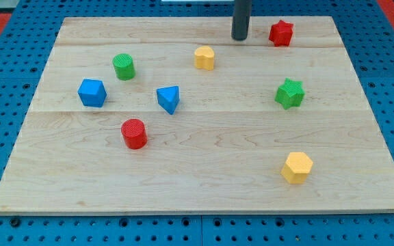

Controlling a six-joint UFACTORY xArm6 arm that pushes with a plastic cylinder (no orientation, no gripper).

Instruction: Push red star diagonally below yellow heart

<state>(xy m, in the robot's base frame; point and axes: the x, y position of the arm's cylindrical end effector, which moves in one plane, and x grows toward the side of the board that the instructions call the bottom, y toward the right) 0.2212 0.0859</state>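
The red star [280,33] lies near the view's top right of the wooden board [197,171]. The yellow heart [204,58] lies left of it and slightly lower, near the top centre. My tip [240,38] touches the board between them, just left of the red star and up-right of the yellow heart. A small gap shows between my tip and the star.
A green cylinder [124,66], blue cube [92,93], blue triangular block [169,99] and red cylinder [134,133] lie on the left half. A green star [290,93] and a yellow hexagon [297,167] lie on the right half.
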